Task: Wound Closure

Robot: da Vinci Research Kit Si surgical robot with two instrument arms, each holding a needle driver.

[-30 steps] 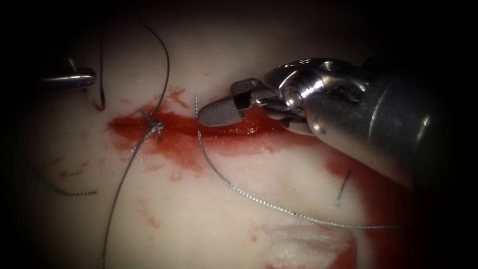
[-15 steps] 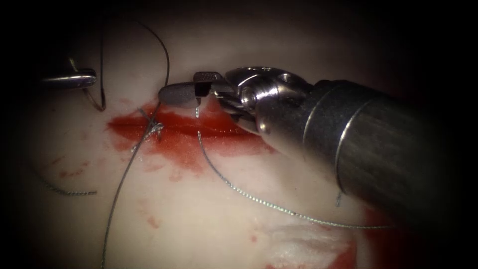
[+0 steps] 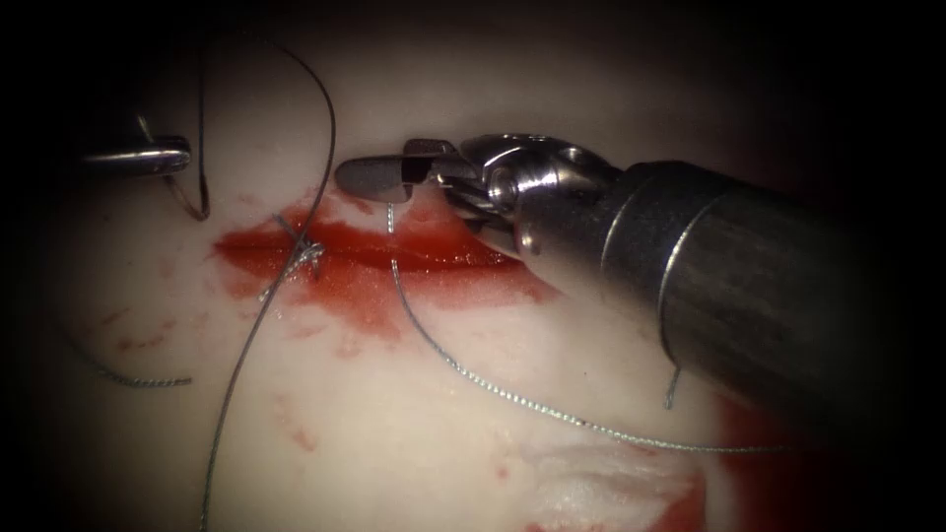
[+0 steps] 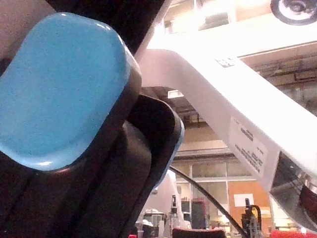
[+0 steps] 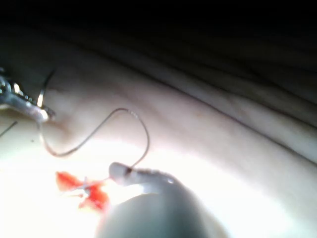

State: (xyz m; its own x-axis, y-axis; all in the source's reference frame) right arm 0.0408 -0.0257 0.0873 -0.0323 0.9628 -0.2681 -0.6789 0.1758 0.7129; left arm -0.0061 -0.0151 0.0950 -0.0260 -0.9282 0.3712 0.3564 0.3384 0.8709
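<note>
- Pale tissue [image 3: 414,433] forms the working surface, its cut [image 3: 374,258] lying across the middle and ringed by red fluid [image 3: 365,286].
- Toward the tissue's left edge, the left tool [image 3: 148,156] is seen with jaws pressed together on the needle [image 3: 192,202], held near one end of its curve; whether the needle's tip sits in the tissue cannot be told.
- At the cut's left end, one knot [image 3: 307,254] is already tied, with dark thread [image 3: 320,118] arching above it.
- Right of the knot, the cut is seen unclosed; a braided thread [image 3: 493,389] crosses it.
- Above the cut, the right tool [image 3: 379,177] is seen with jaws slightly spread, nothing held.
</note>
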